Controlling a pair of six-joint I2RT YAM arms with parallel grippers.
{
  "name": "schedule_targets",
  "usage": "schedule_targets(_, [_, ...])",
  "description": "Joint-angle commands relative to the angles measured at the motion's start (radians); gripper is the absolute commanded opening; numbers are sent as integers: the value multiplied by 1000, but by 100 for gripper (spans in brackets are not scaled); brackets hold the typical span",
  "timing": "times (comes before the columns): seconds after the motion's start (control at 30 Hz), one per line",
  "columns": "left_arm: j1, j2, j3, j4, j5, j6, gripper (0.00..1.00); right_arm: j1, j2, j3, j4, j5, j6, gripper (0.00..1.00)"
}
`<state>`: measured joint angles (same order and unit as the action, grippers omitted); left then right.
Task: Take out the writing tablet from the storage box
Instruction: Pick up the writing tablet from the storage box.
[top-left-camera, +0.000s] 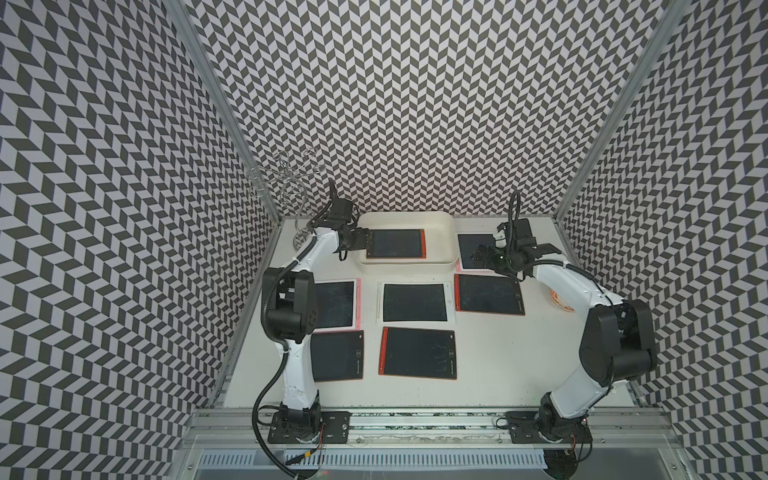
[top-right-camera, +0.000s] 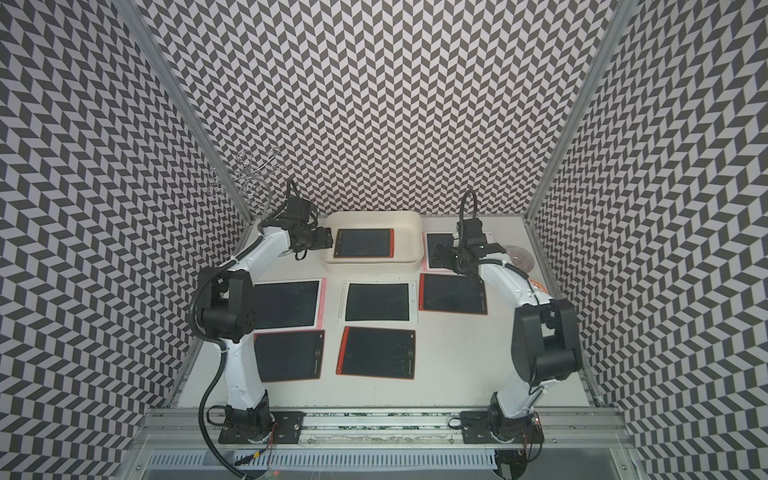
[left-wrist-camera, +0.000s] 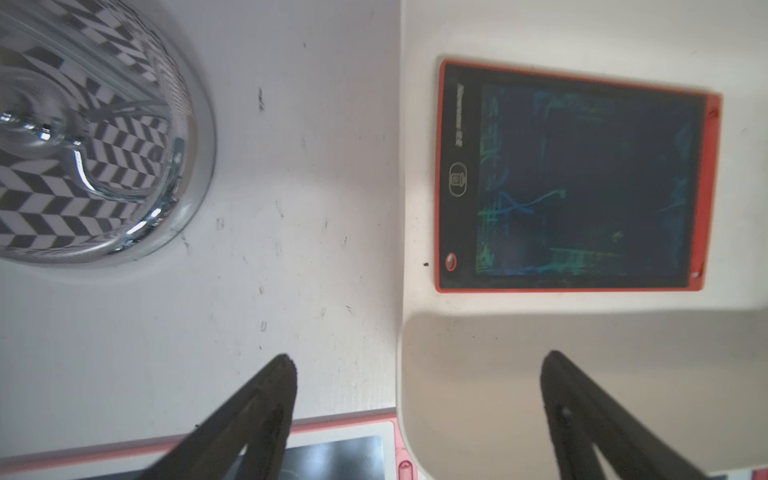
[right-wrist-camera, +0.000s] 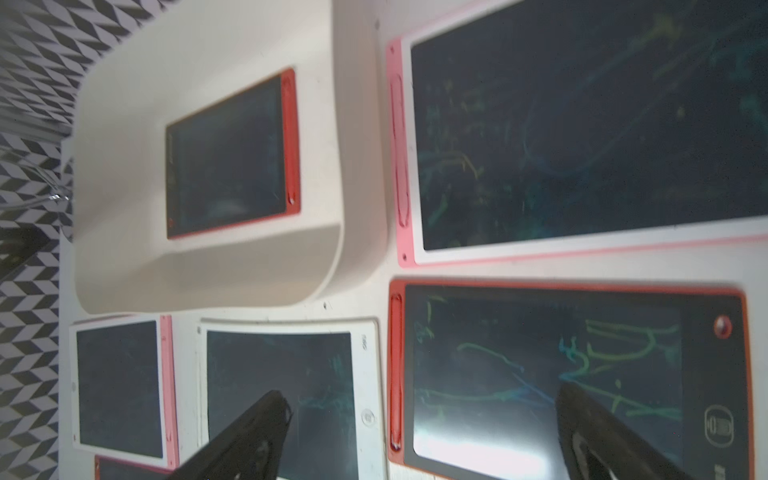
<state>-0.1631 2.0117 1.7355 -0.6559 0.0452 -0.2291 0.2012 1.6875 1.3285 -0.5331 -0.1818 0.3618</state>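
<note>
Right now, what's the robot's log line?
writing tablet: in storage box | left gripper: open, at box edge | right gripper: open, empty

Surfaces and finishes

storage box (top-left-camera: 409, 267): smooth matt cream plastic. writing tablet (top-left-camera: 395, 244) inside: orange plastic frame, dark glossy screen. table (top-left-camera: 498, 353): matt white, scuffed. round base (left-wrist-camera: 104, 137): shiny, mirror-like. corner post (top-left-camera: 224, 112): pale brushed metal.

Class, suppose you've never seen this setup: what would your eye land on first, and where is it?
The black-and-white chevron walls strike first, all around the cell. Next comes the cream storage box at the back of the table, with one orange-framed writing tablet lying flat inside and the open left gripper at the box's side. Six more tablets lie spread over the table in front of and beside the box.
</note>
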Motion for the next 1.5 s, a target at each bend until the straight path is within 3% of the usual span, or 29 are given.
schedule_targets(0.0, [-7,-75,22,19,65,-34,99,21,69,115,71,54,7,100])
schedule_targets(0.2, [-48,-75,13,78,126,-59,99,61,260,334,57,75,-13,97])
schedule_targets(0.47, [-72,18,47,111,147,-82,99,132,460,532,33,195,-10,87])
schedule_targets(1.03, [-72,203,163,75,118,-50,99,153,582,592,59,294,-39,67])
schedule_targets(1.17, [-72,234,186,67,100,-48,99,154,601,597,73,291,-47,55])
schedule_targets(1.47, [-70,301,230,51,32,-34,99,153,618,615,75,292,-60,19])
